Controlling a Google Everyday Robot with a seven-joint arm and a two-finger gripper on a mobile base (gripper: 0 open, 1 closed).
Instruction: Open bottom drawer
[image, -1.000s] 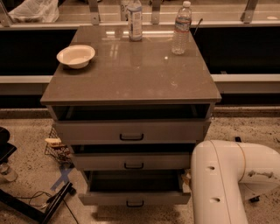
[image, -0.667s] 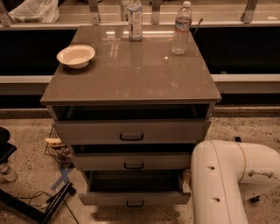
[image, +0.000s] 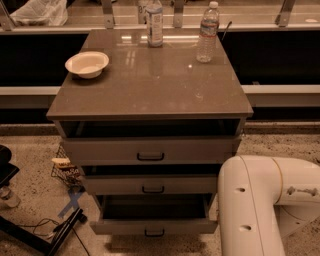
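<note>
Bottom drawer is seen at the very foot of the desk, lowest of 3 pale grey fronts. It's pulled out twd the camera, and a dark open cavity is shown behind its front. A small black handle sits at the centre of the front, nothing touching it.

Directly above, the middle drawer is found w/ its own small black handle, also slid out a bit, less than the bottom one. Above that, the top drawer, tallest front, widest handle, is out as well, w/ a dark gap left betw. it and the desk top.

On the desk top, a white bowl is noted at the left. A labelled bottle stands upright at the back centre, and a clear water bottle stands upright at the back right. The three are well apart.

Lower right: the robot's white arm is seen just beside the drawers' right edge, approx. level w/ the middle and bottom fronts. The gripper itself is out of view, hidden past the arm, so its state can't be told and nothing is seen to be held.

On the floor left of the desk, a wire basket and a blue tape cross are spotted. A black stand w/ cables is picked out at the lower left. At the top left, a plastic bag lies on the ledge behind.
</note>
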